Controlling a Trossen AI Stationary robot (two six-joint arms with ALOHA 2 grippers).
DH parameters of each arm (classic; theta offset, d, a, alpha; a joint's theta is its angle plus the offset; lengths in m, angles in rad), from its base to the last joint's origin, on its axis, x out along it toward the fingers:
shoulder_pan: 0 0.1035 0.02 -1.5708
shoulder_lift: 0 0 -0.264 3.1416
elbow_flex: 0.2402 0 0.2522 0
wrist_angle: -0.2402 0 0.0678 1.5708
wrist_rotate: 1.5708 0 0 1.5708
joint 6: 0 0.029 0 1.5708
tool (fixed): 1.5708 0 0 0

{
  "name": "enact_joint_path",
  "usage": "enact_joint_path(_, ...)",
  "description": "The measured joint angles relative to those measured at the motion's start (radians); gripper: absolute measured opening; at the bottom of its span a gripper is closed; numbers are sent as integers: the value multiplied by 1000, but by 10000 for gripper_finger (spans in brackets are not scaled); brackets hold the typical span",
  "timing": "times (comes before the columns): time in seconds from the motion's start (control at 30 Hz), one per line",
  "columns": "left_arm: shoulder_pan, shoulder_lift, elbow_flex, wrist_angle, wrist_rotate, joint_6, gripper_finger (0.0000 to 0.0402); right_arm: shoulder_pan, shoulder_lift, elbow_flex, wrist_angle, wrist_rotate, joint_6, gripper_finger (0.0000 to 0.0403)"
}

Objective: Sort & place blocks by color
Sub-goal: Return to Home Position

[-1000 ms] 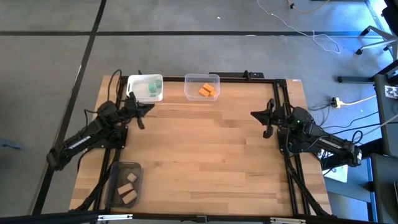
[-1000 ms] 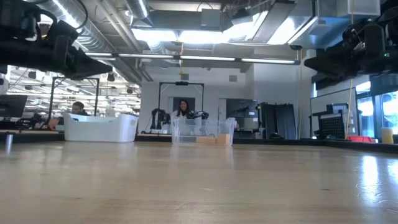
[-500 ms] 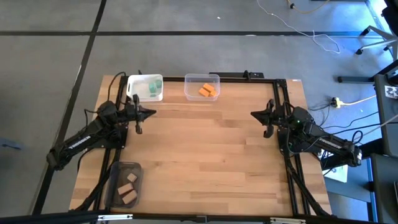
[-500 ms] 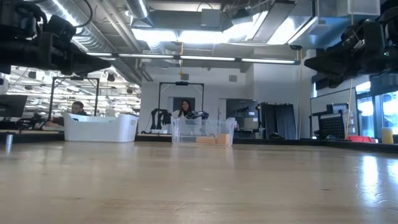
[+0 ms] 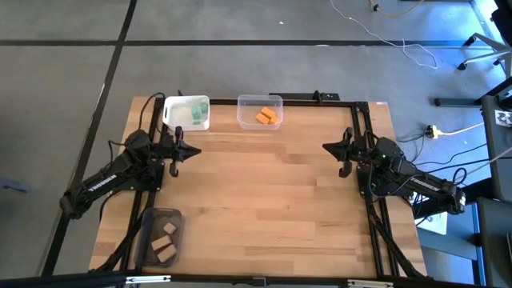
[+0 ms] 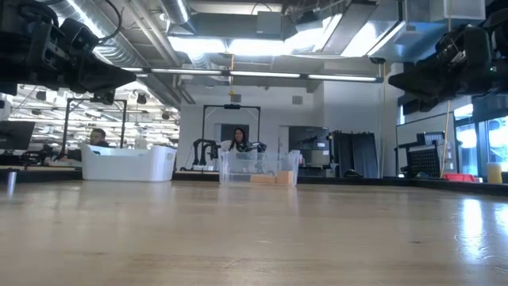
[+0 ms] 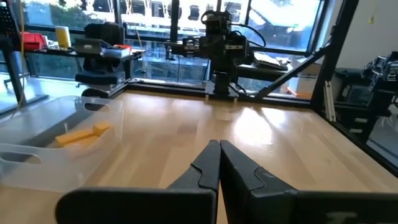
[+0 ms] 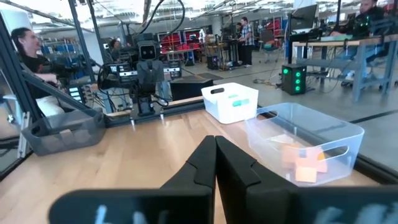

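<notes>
All the blocks lie in bins. Teal-green blocks [image 5: 196, 113] sit in the white bin [image 5: 174, 107], orange blocks [image 5: 268, 117] in the clear bin [image 5: 259, 100], and tan blocks [image 5: 165, 240] in the dark grey bin [image 5: 152, 218]. My left gripper [image 5: 195, 150] hovers shut above the table just near of the white bin, pointing toward the right side; its closed fingers [image 7: 219, 149] hold nothing. My right gripper [image 5: 326, 146] hovers shut at the right side, pointing left, and is also empty [image 8: 215, 143].
The white bin [image 6: 127, 163] and the clear bin [image 6: 259, 168] stand along the far edge; the dark grey bin is at the near left corner. The wide wooden middle of the table [image 5: 264, 192] is bare. People [image 6: 236, 141] are in the room beyond.
My left gripper has drawn back a little from the white bin toward the near edge and turned until it points more squarely toward the table's right side. It stayed shut.
</notes>
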Motion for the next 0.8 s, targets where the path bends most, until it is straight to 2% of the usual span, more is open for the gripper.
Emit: enact_joint_path(0.8, 0, 0, 0, 0, -4, 14, 0, 0, 0, 0, 0, 0, 10, 14)
